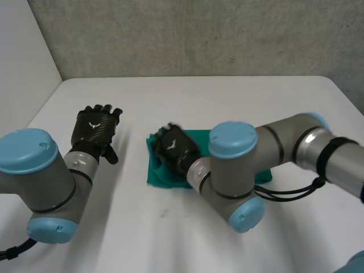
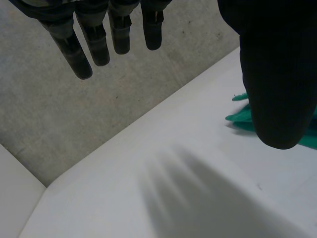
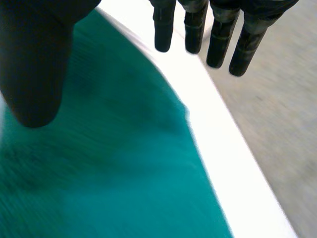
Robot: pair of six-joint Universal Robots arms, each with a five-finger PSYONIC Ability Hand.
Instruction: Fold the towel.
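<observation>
The green towel lies folded into a small pad at the middle of the white table. My right hand hovers over the towel's left part, and its forearm covers the towel's right side. In the right wrist view the fingers are straight and the thumb stands apart, with the towel spread under the palm and nothing pinched. My left hand is over bare table to the left of the towel, fingers straight and open. A towel corner shows beside its thumb.
A grey wall runs behind the table's far edge, and a pale wall stands at the left. White tabletop stretches under the left hand and around the towel.
</observation>
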